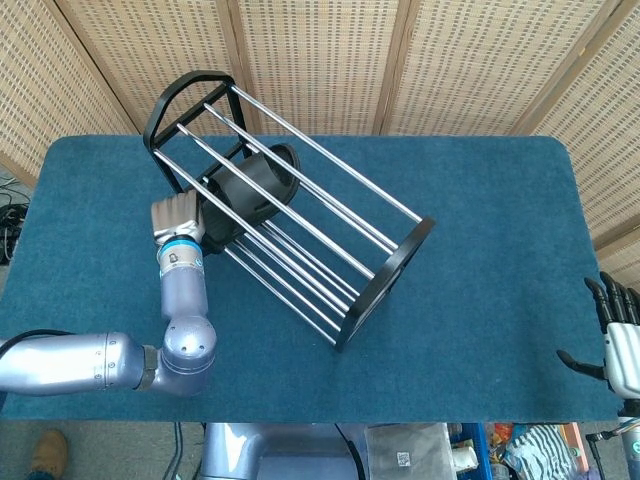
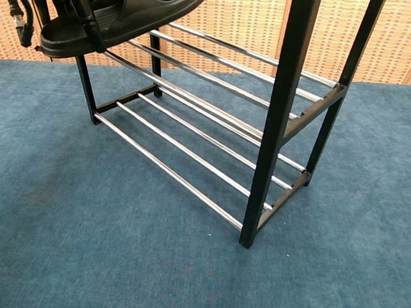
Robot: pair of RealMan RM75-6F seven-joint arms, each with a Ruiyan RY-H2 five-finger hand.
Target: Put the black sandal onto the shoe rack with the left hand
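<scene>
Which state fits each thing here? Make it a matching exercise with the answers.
Things:
1. black sandal
2. shoe rack
3. left robot hand
4. right robot hand

States:
A. stands on the blue table
B. holds the sandal
C. held among the rack's upper bars
D. empty, at the table's near right edge

Pairs: 1-C, 2-A, 3-B, 4-D

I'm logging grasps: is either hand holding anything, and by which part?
The left hand holds the sandal by its heel end; the right hand holds nothing.
</scene>
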